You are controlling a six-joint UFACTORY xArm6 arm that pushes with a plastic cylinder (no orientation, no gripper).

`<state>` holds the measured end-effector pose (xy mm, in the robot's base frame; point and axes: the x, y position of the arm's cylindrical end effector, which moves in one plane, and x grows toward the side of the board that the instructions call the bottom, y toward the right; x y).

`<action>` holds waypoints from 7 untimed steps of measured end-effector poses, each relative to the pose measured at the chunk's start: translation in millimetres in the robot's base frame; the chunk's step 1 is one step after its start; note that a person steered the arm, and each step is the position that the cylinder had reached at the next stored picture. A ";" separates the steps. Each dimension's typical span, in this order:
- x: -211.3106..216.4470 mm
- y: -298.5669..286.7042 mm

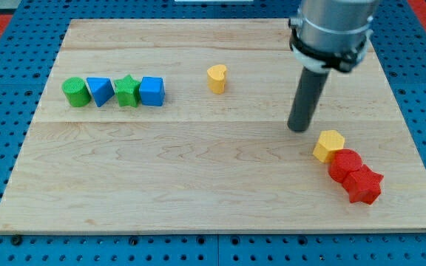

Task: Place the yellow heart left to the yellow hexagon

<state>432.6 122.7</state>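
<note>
The yellow heart [217, 77] sits on the wooden board [198, 177] near the view's top centre. The yellow hexagon [329, 145] lies at the view's right, touching a red block [345, 165]. My tip [299, 129] stands on the board just up and to the left of the yellow hexagon, a small gap away from it. The tip is well to the right of the yellow heart and lower in the view.
A red star [363, 185] lies right below the red block. At the view's left a row runs: green cylinder [75, 92], blue triangle-like block [99, 91], green star [127, 91], blue block [152, 91]. Blue pegboard surrounds the board.
</note>
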 end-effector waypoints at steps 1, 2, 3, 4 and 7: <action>-75.3 -13.9; -132.5 -64.3; -136.9 -129.8; -78.8 -134.9; 24.3 -27.1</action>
<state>456.9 95.7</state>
